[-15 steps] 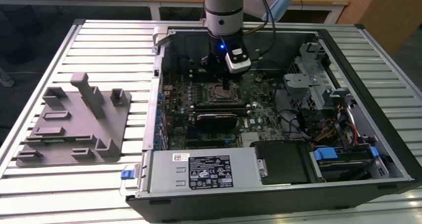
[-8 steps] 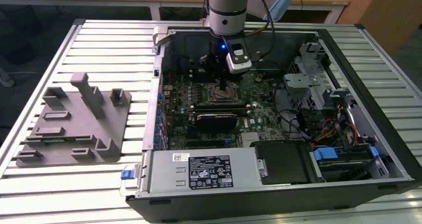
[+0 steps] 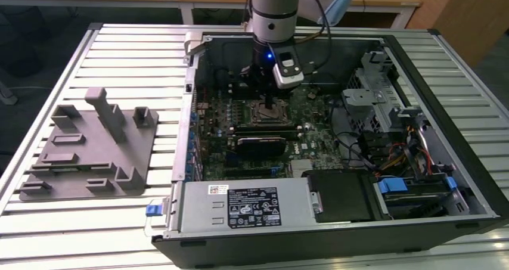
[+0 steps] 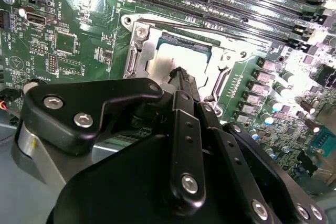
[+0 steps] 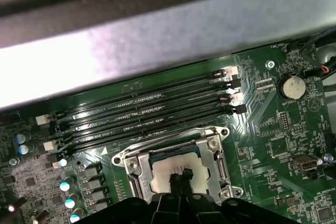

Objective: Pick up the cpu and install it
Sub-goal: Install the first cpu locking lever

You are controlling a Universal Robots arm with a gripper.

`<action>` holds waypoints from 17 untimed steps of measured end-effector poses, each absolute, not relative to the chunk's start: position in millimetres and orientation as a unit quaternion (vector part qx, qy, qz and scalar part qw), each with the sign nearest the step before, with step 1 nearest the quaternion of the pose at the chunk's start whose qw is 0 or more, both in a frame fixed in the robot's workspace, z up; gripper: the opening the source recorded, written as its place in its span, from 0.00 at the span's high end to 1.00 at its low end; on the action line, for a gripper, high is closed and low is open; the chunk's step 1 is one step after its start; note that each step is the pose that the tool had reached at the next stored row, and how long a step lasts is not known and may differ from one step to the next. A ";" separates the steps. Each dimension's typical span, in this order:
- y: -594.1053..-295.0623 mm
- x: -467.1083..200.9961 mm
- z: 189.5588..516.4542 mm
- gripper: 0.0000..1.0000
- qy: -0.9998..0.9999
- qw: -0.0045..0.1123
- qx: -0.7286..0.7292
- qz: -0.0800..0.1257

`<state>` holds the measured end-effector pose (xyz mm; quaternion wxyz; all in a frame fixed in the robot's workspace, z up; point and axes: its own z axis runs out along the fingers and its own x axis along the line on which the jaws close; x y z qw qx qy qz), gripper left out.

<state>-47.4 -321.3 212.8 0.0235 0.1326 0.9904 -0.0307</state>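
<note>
Over the socket: the gripper [image 3: 271, 105] hangs straight down from the arm [image 3: 273, 11] inside the open computer case [image 3: 445, 163], its tips right at the metal-framed socket [image 3: 265, 110] on the green motherboard [image 3: 306, 136].
Cpu: the cpu [image 4: 181, 59] lies flat inside the socket frame [image 4: 137, 51], its pale silvery lid [image 5: 170, 170] showing in both wrist views, with a thin darker edge along the side nearest the memory slots.
Jaws: the fingertips [image 4: 179, 75] meet in a narrow dark point over the middle of the cpu lid; the fingers [image 5: 176, 181] look drawn together, with nothing pinched between them.
Contact: the tips seem to touch or nearly touch the lid; which of the two cannot be told.
Socket neighbours: four long black memory slots [image 5: 152, 111] run just beside one edge of the socket; a row of capacitors [image 4: 273, 103] stands near another edge.
Coin cell: a round battery [image 5: 290, 86] sits on the board well apart from the socket, past the ends of the memory slots.
Beside the case: a grey fixture tray [image 3: 87, 148] with upright posts rests on the slatted table [image 3: 119, 49], on the exterior view's left of the case.
Case front: a labelled grey power supply [image 3: 238, 205] lies well apart from the socket, along the near wall of the case.
</note>
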 end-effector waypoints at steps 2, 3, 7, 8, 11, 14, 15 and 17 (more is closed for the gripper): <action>-321.3 -47.4 215.3 0.89 0.991 0.024 0.131 -0.031; -321.3 -47.4 217.2 0.89 0.991 0.024 0.130 -0.031; -321.4 -47.4 224.9 0.89 0.991 0.024 0.129 -0.031; -321.4 -47.4 226.8 0.89 0.991 0.024 0.129 -0.031; -321.3 -47.4 231.8 0.89 0.991 0.024 0.129 -0.031; -321.3 -47.4 233.1 0.89 0.991 0.024 0.129 -0.030; -321.3 -47.3 233.1 0.89 0.991 0.024 0.129 -0.030; -321.5 -47.4 233.3 0.89 0.991 0.024 0.129 -0.031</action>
